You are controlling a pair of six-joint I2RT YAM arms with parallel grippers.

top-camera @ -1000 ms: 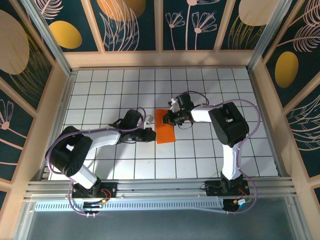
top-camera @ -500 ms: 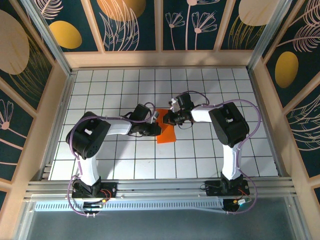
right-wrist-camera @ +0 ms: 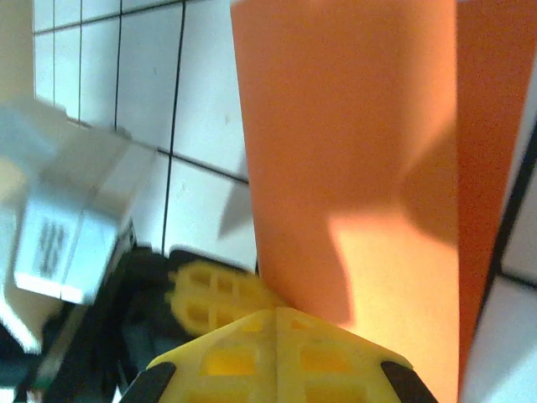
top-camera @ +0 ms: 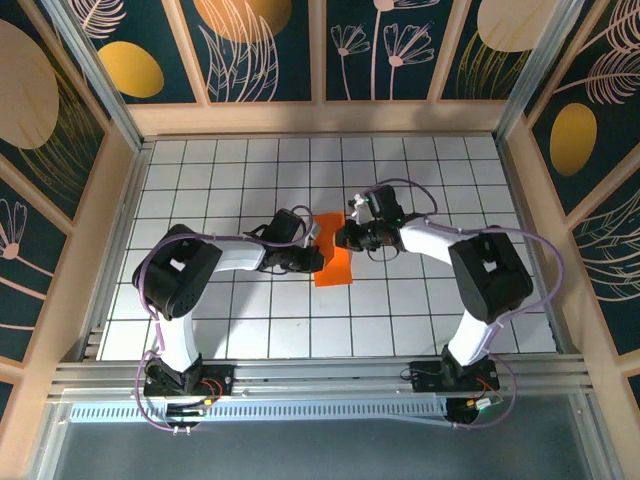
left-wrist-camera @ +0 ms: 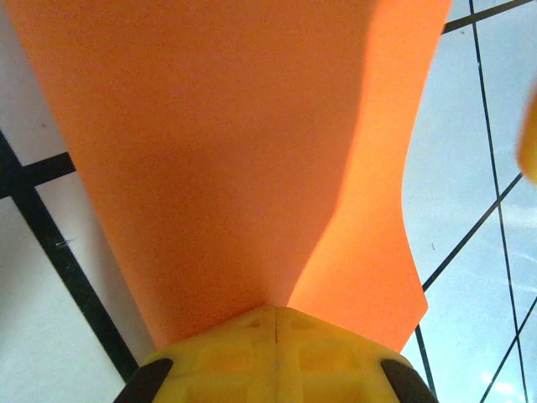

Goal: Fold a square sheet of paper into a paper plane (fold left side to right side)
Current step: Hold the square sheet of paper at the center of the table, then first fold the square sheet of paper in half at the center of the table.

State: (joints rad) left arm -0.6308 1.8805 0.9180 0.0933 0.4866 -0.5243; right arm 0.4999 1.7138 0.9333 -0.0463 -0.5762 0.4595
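Fingers together on left hand [top-camera: 314, 261] and right hand [top-camera: 340, 238], tips on folded square sheet of paper [top-camera: 335, 268]; gridded table [top-camera: 200, 180] around.

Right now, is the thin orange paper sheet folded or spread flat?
Folded: the thin orange paper sheet lies as a narrow strip, and the right wrist view shows one layer over another.
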